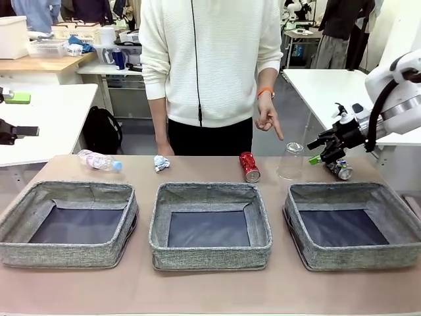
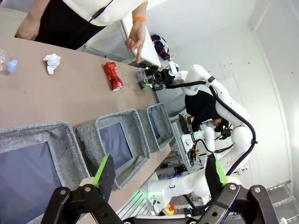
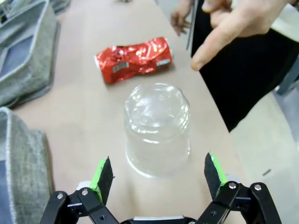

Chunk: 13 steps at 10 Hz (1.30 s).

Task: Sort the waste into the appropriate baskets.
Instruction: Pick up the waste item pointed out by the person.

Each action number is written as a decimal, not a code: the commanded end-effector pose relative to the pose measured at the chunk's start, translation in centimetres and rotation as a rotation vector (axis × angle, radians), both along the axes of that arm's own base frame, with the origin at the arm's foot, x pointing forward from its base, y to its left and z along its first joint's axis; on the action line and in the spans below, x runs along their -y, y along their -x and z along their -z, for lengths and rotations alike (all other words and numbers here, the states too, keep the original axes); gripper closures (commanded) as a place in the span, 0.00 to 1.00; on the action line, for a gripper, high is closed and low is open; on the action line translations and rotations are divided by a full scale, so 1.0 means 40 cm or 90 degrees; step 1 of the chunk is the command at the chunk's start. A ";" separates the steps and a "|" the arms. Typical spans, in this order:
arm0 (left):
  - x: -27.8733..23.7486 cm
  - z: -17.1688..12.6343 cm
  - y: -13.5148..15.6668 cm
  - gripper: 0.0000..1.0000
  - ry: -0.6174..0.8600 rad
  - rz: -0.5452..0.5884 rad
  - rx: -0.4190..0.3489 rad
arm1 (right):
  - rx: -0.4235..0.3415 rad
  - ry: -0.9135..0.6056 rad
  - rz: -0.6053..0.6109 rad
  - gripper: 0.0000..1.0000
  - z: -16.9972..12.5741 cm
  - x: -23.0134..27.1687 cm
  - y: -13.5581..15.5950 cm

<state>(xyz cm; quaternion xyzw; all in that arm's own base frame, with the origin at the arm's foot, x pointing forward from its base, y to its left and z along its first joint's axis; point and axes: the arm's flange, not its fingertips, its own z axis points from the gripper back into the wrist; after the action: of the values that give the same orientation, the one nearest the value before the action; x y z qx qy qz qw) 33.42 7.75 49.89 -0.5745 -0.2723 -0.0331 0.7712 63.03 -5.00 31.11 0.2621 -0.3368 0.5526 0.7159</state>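
Viewing from the front: five waste items are lined along the far side of the desk [image 1: 197, 289]. From left to right are noted the clear bottle [image 1: 99, 160] lying flat, the paper ball [image 1: 161, 162], the red can [image 1: 249, 166] on its side, the clear plastic cup [image 1: 290, 161] standing mouth down, and the dark blue can [image 1: 341, 170] lying flat. The left basket [image 1: 66, 253], middle basket [image 1: 210, 253] and right basket [image 1: 355, 258] are set in a row nearer the robot, dark bottoms showing. The right hand [image 1: 327, 150] is held beyond the right basket, between cup and dark blue can. A person's hand [image 1: 266, 118] is pointed down toward the cup.

Left wrist view: the left hand [image 2: 160, 175] is spread wide, nothing between its fingers, raised over the baskets and well apart from the waste.

Right wrist view: the right hand is spread wide. The cup is seen just ahead, centred between the fingers, not touched. The crumpled red can lies beyond the cup.
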 end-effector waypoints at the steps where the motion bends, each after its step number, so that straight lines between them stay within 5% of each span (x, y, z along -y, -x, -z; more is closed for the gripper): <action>1: 0.003 -0.003 -0.002 0.00 0.009 0.002 0.018 | 0.005 -0.026 0.011 0.00 0.018 -0.029 -0.036; 5: 0.003 -0.003 -0.002 0.00 0.009 0.002 0.018 | -0.027 -0.050 -0.008 0.00 0.067 -0.075 -0.054; 9: 0.003 -0.003 -0.002 0.00 0.009 0.002 0.018 | -0.070 -0.187 -0.031 0.00 0.121 -0.103 -0.072; 13: 0.003 -0.003 -0.002 0.00 0.009 0.002 0.018 | -0.063 -0.290 -0.041 0.00 0.143 -0.081 -0.082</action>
<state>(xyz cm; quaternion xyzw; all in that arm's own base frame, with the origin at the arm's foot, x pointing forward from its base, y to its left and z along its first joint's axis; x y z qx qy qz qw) 33.42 7.75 49.89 -0.5745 -0.2723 -0.0331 0.7712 65.60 -1.74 25.27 0.4370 -0.3885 0.4796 0.6542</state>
